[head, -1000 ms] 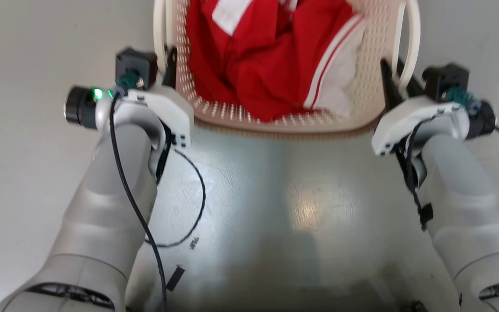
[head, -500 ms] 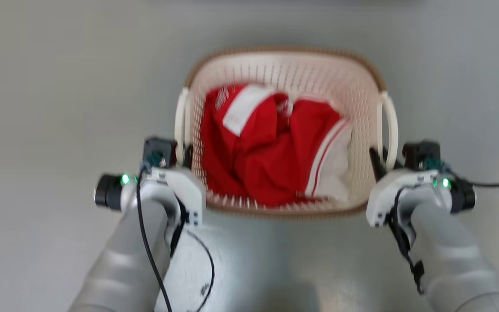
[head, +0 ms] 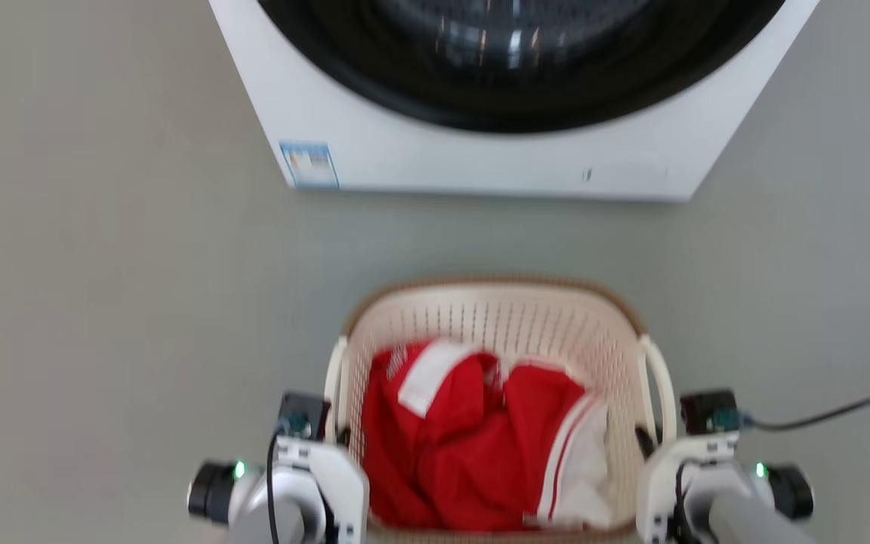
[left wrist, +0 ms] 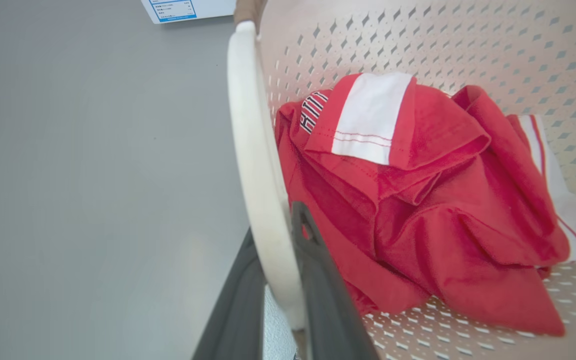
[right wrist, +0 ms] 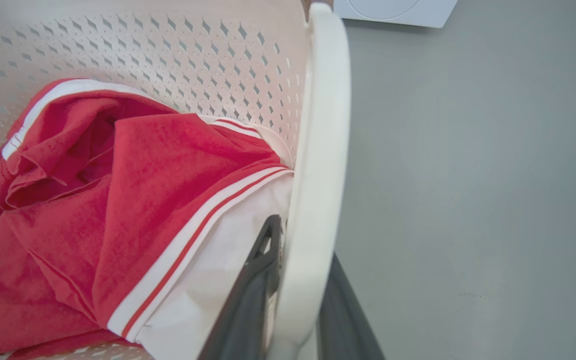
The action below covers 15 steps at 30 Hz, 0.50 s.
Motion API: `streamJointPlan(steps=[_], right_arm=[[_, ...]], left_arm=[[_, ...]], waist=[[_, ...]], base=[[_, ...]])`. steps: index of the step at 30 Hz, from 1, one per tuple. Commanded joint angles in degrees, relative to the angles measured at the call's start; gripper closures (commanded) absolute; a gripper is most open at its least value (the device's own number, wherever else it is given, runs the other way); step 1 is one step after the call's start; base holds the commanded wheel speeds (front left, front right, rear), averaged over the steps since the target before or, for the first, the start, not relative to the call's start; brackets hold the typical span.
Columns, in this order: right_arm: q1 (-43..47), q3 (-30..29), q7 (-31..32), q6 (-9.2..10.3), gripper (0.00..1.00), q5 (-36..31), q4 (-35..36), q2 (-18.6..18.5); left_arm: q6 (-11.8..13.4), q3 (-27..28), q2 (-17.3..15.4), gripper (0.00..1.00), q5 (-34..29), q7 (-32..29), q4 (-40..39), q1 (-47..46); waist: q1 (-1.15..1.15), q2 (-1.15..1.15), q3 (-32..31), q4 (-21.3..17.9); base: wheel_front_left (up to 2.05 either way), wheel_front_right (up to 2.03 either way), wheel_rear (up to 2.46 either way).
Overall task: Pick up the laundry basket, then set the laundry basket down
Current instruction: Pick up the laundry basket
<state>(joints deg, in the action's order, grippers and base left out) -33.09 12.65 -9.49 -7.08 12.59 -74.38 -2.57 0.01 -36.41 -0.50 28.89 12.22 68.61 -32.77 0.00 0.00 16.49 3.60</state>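
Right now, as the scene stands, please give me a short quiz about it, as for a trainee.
1. True or false: the laundry basket is empty.
2. What does each gripper, left gripper and right gripper, close around? A) the brown rim trim B) a white side handle C) the basket's floor
3. Fill in: on the floor beyond the basket stands a white ____.

Key: 1 false, a red-and-white garment lies inside; 2 B; 3 washing machine.

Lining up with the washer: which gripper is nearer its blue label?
Left. The left gripper, on the left handle of the laundry basket, sits nearly opposite the blue label; the right gripper holds the right handle.
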Motion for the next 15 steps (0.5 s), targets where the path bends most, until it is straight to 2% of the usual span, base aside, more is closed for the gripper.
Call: streamJointPlan(steps=[1, 9, 15], right_arm=[[2.2, 2.5, -0.1, -0.41, 1.00, 1.3, 0.8, -0.3], [6.7, 5.7, 1.6, -0.41, 1.00, 5.2, 0.7, -0.3], [8.4, 6.8, 2.5, -0.41, 1.00, 6.9, 0.6, -0.3]], left_arm=[[0.3, -0.8, -2.4, 1.00, 1.2, -0.3, -0.5, 2.4], [1.0, -5.9, -2.4, 1.00, 4.8, -2.3, -0.8, 6.4], [1.7, -9.2, -2.4, 1.00, 7.2, -2.9, -1.2, 7.5]], waist=[[0.00, 0.00, -7.8, -0.4], [0.00, 0.00, -14.5, -0.1], [0.00, 0.00, -16.5, 0.2]], base=[[0.00, 0.00, 0.00], [0.00, 0.00, 0.00], [0.00, 0.00, 0.00]])
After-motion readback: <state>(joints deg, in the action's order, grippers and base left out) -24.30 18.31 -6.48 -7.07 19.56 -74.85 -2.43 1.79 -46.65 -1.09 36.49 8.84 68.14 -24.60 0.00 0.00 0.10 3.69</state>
